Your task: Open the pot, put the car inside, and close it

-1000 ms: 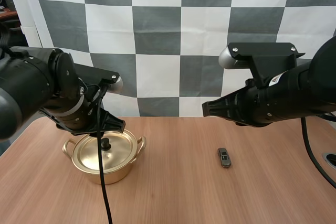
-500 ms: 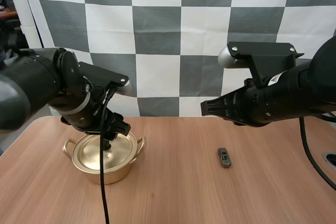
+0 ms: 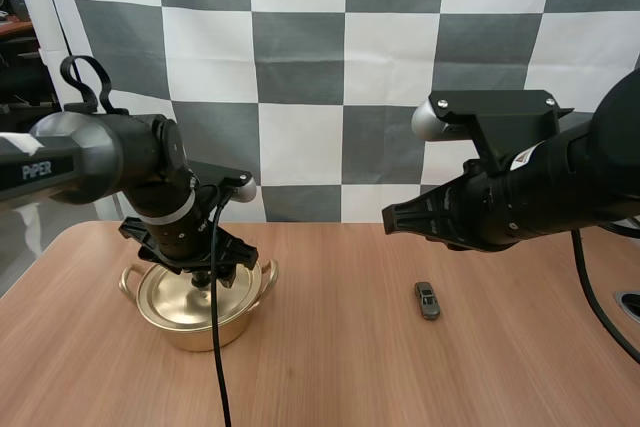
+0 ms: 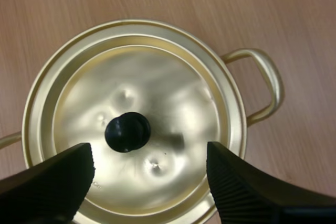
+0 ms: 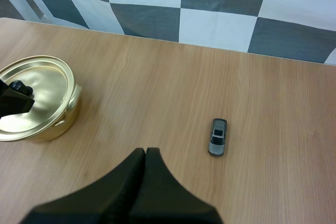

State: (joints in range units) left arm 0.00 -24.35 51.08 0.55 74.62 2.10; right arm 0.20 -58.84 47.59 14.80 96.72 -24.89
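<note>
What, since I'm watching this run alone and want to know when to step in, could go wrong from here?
1. The open left gripper straddles the black knob of the lid, but the knob sits nearer one finger. Closing could nudge the lid or slip off the knob.
2. The toy car is small and lies flat on the table. The right gripper is shut and apart from it, so a pinch there may miss or flick the car away.

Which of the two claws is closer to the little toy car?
Right. The right gripper hangs above the table near the car; the left gripper is over the pot lid.
</note>
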